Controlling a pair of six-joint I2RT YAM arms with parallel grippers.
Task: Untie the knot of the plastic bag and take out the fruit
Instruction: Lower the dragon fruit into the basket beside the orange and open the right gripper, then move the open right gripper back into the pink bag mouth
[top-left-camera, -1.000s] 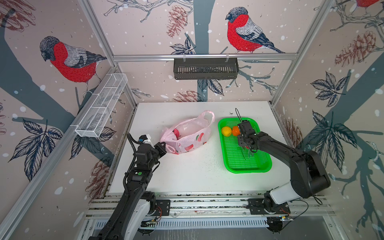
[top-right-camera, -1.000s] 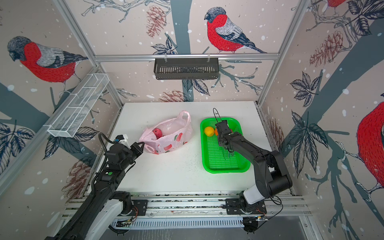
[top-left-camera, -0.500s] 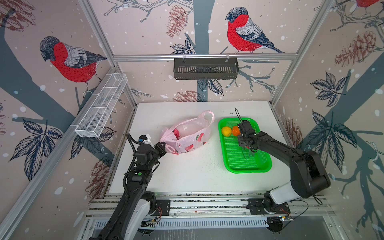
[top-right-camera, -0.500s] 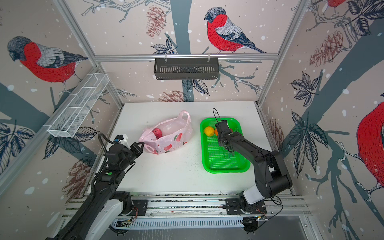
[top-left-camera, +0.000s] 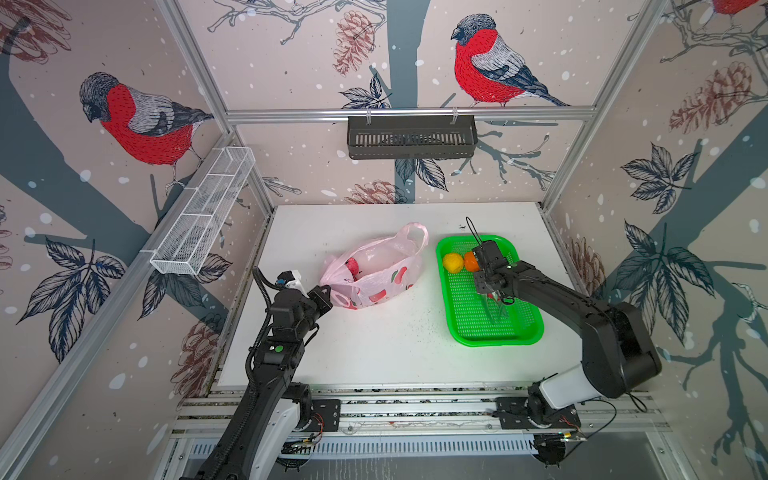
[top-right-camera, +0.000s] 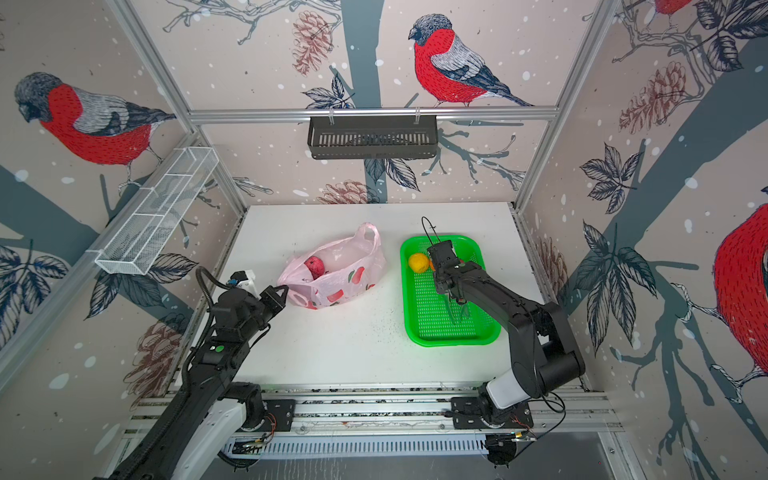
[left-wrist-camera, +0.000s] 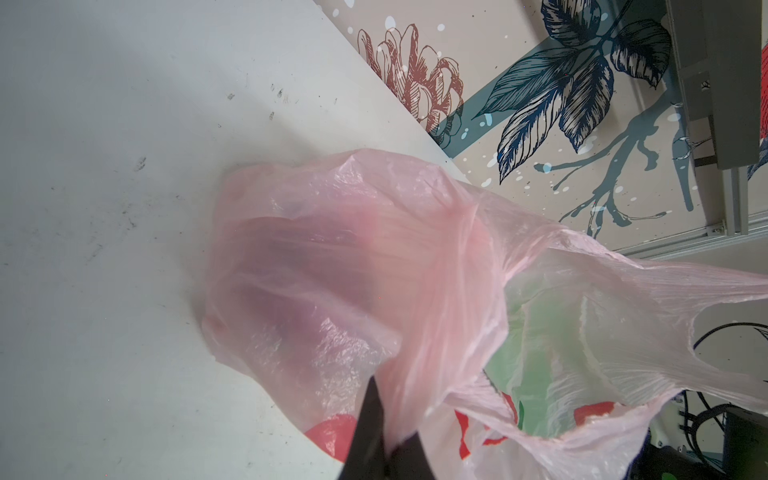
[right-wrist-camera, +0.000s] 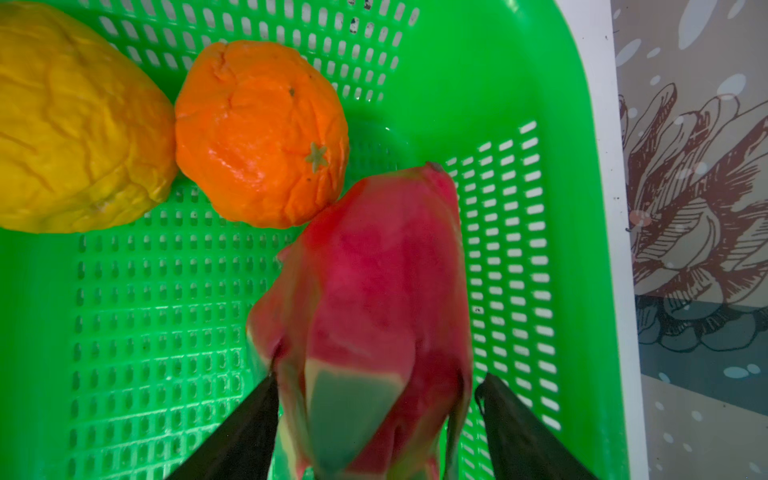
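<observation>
The pale pink plastic bag (top-left-camera: 374, 270) (top-right-camera: 340, 270) lies open at mid-table, and no knot shows. A red fruit (top-right-camera: 314, 266) sits inside it. My left gripper (top-left-camera: 326, 297) (left-wrist-camera: 388, 432) is shut on the bag's near edge (left-wrist-camera: 415, 374). My right gripper (top-left-camera: 493, 280) (right-wrist-camera: 378, 376) hangs over the green basket (top-left-camera: 519, 332), jaws open. A magenta, green-tipped dragon fruit (right-wrist-camera: 374, 270) lies between them, with a gap at one finger (right-wrist-camera: 511, 419). A yellow fruit (top-left-camera: 452, 262) (right-wrist-camera: 75, 124) and an orange (top-left-camera: 470, 261) (right-wrist-camera: 262, 133) rest in the basket's far corner.
A white wire tray (top-left-camera: 203, 220) hangs on the left wall and a black slotted shelf (top-left-camera: 411, 137) on the back wall. The basket's rim (right-wrist-camera: 582, 166) runs close to the table's right edge. The bag's far handle loop (top-left-camera: 415, 235) points toward the back.
The right jaws have spread wider around the dragon fruit. Both arms and the bag stay where they were.
</observation>
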